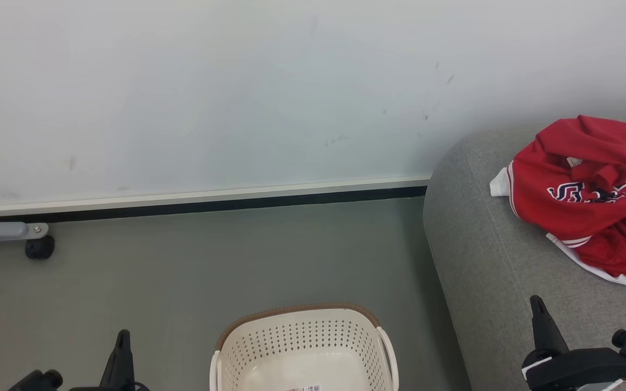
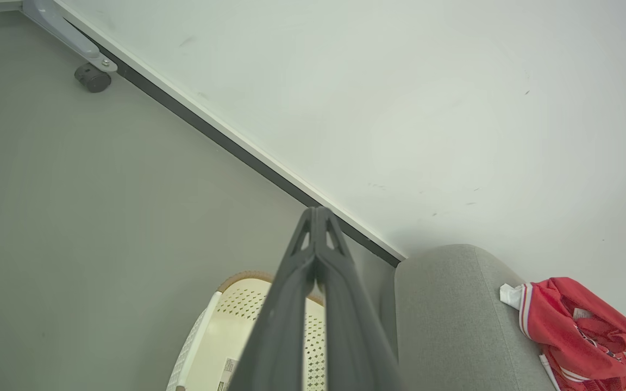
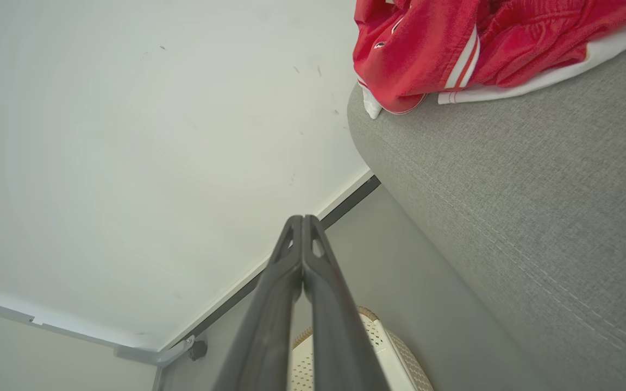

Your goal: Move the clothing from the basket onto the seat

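Clothing (image 1: 579, 214) with crumpled, unreadable navy-white lettering lies on the seat (image 1: 487, 260); left pincer (image 1: 123, 334) and right pincer (image 1: 535, 300) are clenched empty.

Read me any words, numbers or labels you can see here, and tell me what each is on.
Navy-and-white lettering on the crumpled red jersey: folded over, unreadable.
White neck tag on that jersey: too small.
White sticker in the cream perforated plastic basket: too blurred.

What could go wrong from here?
The clothing lies bunched at the seat's rounded end; it might slide off.
The basket's near part is cut off in the head view, so a leftover garment could go unnoticed.
The right gripper hangs close to the seat and might brush it.
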